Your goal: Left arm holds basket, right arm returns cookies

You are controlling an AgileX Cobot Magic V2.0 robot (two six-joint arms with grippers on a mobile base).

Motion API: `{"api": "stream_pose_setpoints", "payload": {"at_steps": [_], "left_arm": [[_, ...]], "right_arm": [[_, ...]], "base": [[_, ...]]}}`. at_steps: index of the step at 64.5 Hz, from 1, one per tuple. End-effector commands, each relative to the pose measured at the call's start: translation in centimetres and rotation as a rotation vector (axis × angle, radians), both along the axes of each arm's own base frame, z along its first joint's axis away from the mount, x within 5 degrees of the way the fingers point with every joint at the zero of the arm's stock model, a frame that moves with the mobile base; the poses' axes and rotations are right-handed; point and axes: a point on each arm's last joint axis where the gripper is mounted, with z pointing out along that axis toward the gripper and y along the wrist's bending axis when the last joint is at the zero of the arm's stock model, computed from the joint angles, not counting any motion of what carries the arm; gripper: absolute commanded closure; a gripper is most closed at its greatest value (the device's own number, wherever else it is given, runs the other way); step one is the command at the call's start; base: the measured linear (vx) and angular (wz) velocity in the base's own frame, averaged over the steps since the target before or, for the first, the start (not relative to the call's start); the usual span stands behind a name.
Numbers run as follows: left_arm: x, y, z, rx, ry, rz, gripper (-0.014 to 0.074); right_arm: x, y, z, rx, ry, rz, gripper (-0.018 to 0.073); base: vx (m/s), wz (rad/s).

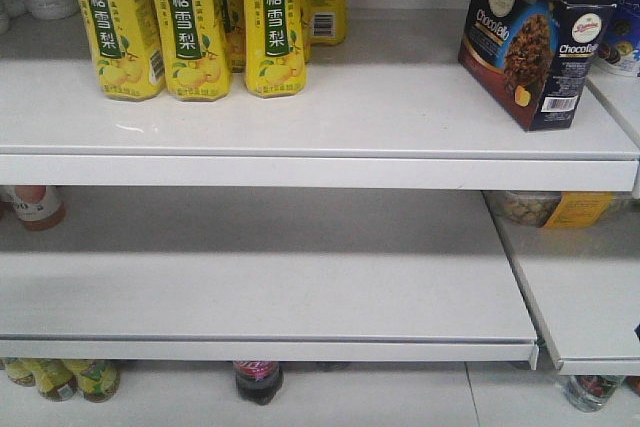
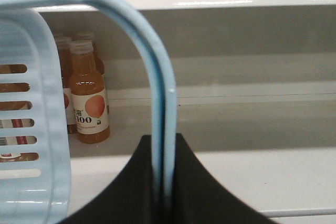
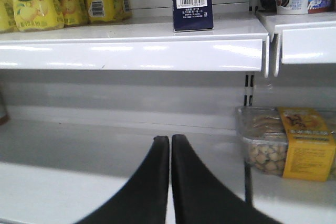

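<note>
Cookies [image 1: 533,37] stand upright at the shelf's [image 1: 300,117] right edge; my right gripper [image 3: 170,139], closed and empty, should back away level, clear of the box.

The shelf [image 1: 300,107] looks like smooth white painted metal, and its front edge shines where the light hits it. The yellow drink cartons [image 1: 190,17] are shiny with glossy print. The cookies [image 1: 535,37] come in a dark paper box with a smooth, slightly shiny print. The basket [image 2: 31,103] is light blue plastic, smooth with a soft shine, and so is its thin handle [image 2: 157,87]. The left gripper [image 2: 164,182] is dull black with no shine. The fingers [image 3: 152,182] of the right gripper [image 3: 170,140] look matt black too. The snack tub [image 3: 273,140] is clear plastic with a yellow paper label.
</note>
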Motion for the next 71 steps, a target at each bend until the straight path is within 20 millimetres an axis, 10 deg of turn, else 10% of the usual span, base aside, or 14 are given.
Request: {"api": "stream_pose_setpoints", "payload": {"at_steps": [1,71], "left_arm": [[-0.3,0.0,2.1,0.026,-0.148,0.006,0.0603],[-0.3,0.0,2.1,0.026,-0.147,0.006,0.0603]], "right_arm": [[0.1,-0.4,1.0,-0.090,-0.047,-0.041,0.0567],[-0.9,-2.2,-3.1,-0.002,-0.019,-0.307,0.0567]], "base": [[0.00,0.00],[0.00,0.00]]}}
